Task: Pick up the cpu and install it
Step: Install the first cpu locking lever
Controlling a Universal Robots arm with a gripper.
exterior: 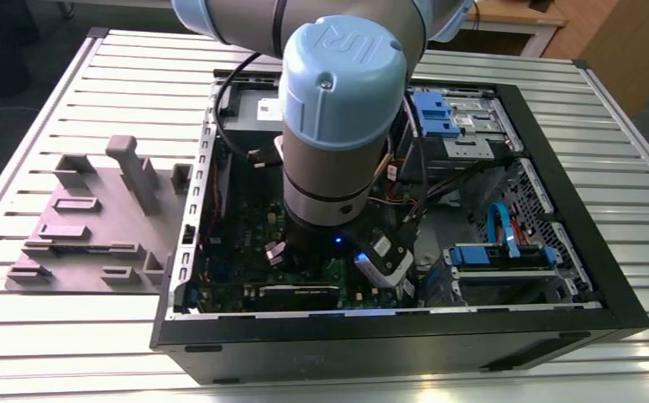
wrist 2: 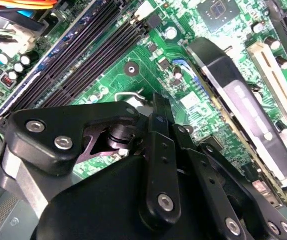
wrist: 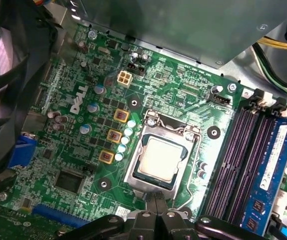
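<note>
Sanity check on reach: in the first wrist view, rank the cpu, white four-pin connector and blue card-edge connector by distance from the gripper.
1. cpu, seated in the socket just ahead of the gripper.
2. blue card-edge connector, off to the side at the board's edge.
3. white four-pin connector, beyond the socket.

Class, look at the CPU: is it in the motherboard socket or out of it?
In. The cpu lies flat inside the socket frame on the motherboard.

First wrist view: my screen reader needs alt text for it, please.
The cpu lies in the metal-framed socket on the green motherboard, with the gripper at the socket's edge. Dark memory slots run beside the socket.
</note>
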